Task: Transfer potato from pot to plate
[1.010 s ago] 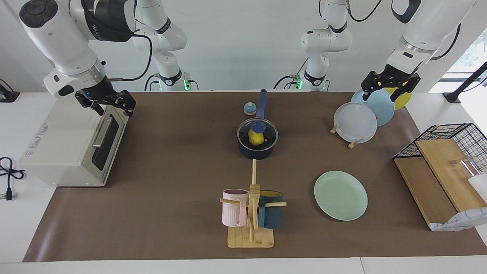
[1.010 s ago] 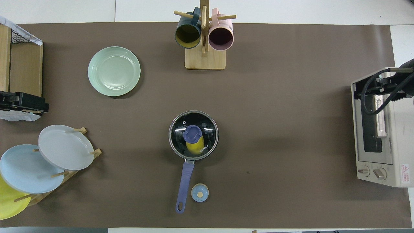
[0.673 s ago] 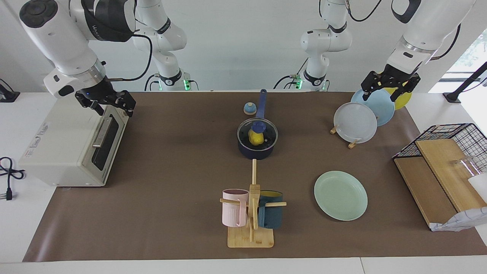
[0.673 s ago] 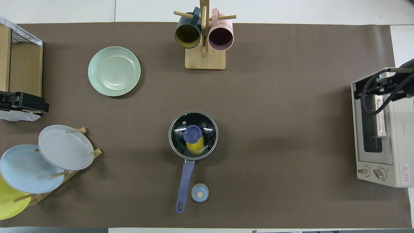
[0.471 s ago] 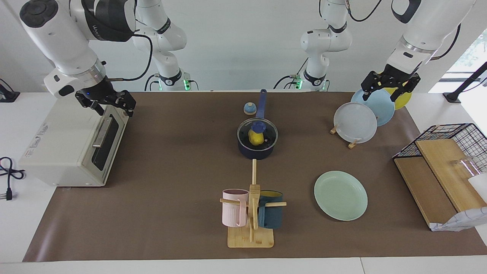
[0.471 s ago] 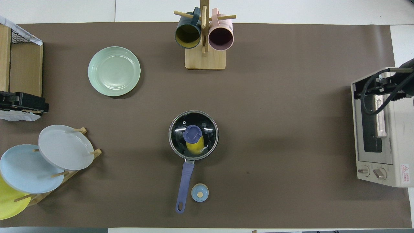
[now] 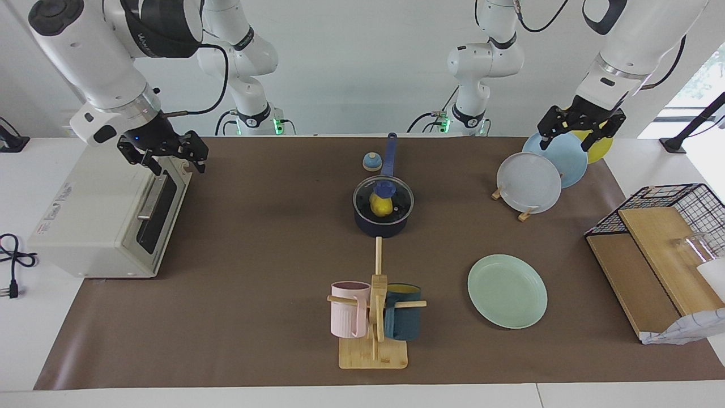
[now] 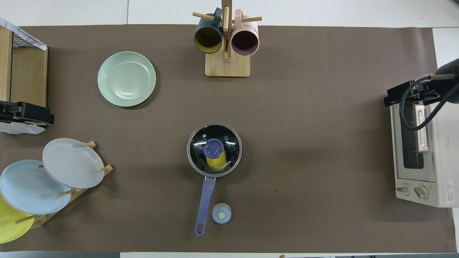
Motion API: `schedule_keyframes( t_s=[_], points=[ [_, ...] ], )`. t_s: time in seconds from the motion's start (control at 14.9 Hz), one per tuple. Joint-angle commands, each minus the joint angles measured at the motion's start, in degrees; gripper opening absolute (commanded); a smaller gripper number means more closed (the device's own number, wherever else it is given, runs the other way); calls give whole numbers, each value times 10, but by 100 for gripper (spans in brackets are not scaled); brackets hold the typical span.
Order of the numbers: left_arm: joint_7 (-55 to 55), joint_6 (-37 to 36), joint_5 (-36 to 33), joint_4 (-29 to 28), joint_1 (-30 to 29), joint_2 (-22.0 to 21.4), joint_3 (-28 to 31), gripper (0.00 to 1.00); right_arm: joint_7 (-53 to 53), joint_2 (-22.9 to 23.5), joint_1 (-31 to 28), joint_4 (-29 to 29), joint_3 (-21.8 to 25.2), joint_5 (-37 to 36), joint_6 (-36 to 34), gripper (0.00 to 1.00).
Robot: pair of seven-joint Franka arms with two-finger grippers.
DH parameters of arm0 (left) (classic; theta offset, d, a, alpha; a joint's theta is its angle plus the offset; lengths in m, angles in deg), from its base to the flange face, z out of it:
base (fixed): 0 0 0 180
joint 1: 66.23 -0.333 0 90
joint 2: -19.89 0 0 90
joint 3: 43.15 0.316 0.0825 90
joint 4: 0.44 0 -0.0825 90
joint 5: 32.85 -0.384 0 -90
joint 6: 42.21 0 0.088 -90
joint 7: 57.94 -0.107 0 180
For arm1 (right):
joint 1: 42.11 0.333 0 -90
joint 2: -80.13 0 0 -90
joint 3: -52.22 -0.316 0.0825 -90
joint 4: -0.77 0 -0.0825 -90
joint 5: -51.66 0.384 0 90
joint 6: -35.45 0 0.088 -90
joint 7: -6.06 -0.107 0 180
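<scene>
The potato [image 7: 382, 207] sits inside the pot [image 7: 380, 224] mid-table, under a glass lid [image 7: 383, 198]. The plate [image 7: 507, 290] lies farther from the robots, toward the left arm's end. Right hand [image 7: 168, 164] hangs open and empty over the toaster oven [image 7: 96, 221]; left hand [image 7: 580, 137] hangs open and empty over the plate rack [image 7: 529, 182].

A small dark navy-blue round saucepan [image 8: 214, 149] with a glass lid sits mid-table, a bright yellow lumpy toy potato [image 8: 216, 163] visible inside. The pale mint-green round plate [image 8: 126, 79] lies farther from the robots than the saucepan, toward the left arm's end.
</scene>
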Motion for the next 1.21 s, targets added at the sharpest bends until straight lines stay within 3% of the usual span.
schedule_keyframes(
  t_s=[0.0,0.27,0.47,0.74,0.94,1.14],
  points=[
    [-4,-4,-9,-4,-8,-5,-5,100,10,39,-5,41,-28,12,-4,100],
    [-4,-3,-9,-4,-8,-8,-5,100,-128,65,10,108,-129,-3,-55,100],
    [-3,-4,-9,-4,-8,-16,-5,100,-285,73,38,99,-236,-25,-7,100],
    [-4,-4,-9,-3,-8,-31,-5,100,-468,134,93,100,-330,-93,67,100],
    [-4,-5,-9,-3,-8,-48,-5,100,-513,164,150,50,-341,-168,138,100],
    [-3,-5,-9,-4,-6,-61,-6,100,-513,164,150,-20,-360,-211,193,100]
  ],
)
